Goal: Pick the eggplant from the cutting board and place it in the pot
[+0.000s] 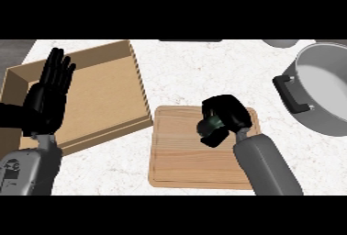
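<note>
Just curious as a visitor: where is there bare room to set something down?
Bare counter lies between the wooden tray, the pot and the far edge of the cutting board. The board's near half and the tray's floor are bare. Crowded: the board's far right, where the right hand curls round the eggplant; the open left hand rests at the tray's left.
</note>
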Robot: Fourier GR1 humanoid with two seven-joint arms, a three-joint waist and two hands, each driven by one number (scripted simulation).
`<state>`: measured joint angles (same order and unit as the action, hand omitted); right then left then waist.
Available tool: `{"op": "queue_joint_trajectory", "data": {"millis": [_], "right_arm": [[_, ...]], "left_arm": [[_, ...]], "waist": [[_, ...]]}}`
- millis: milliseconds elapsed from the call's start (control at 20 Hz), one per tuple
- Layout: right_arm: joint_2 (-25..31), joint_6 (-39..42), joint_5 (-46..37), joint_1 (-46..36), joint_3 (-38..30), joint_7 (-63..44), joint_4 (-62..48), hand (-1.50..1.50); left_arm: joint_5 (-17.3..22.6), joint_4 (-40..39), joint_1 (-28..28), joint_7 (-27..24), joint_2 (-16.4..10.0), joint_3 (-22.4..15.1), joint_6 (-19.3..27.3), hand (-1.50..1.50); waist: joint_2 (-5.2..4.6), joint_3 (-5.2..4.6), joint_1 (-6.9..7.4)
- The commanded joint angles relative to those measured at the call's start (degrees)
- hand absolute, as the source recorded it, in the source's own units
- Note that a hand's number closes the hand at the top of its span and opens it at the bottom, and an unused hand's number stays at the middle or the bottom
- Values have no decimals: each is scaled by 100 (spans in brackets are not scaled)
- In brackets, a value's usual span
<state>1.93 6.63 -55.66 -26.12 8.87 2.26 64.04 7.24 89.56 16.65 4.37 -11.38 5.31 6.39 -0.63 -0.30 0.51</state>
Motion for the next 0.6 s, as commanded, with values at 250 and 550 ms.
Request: {"op": "queue_joint_trajectory", "data": {"millis": [250, 550], "right_arm": [[459, -1563, -1302, -1532, -1496, -3519, -420, 150], [853, -2217, -2874, -2598, -1673, -5758, -847, 150]], "left_arm": [[29, -13, 47, -25, 80, -119, -83, 0], [25, -2, 207, 66, 80, -216, -145, 0]], "waist": [[-99, -32, 266], [-104, -17, 499]]}}
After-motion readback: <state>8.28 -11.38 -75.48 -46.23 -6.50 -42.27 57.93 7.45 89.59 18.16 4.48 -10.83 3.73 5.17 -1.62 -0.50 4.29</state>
